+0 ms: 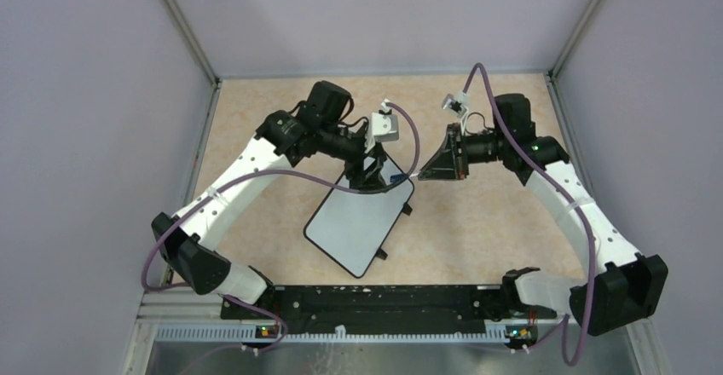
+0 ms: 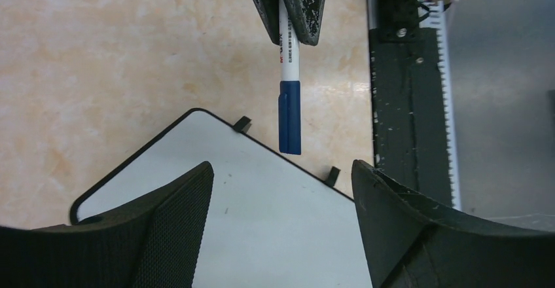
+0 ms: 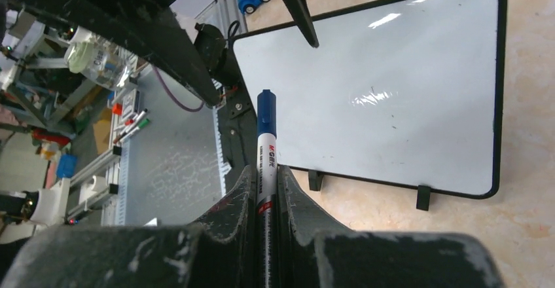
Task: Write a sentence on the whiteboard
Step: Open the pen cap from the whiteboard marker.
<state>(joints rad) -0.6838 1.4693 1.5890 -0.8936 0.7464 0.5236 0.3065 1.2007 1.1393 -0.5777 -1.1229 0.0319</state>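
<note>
Whiteboard [image 3: 393,72]: glossy white, thin black frame, rounded corners, two black feet

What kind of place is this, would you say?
Probably a robotics lab test cell: two robot arms bolted to a black rail at the table's edge, plain panel walls on aluminium posts around it, and cluttered workbenches beyond in the right wrist view.
</note>
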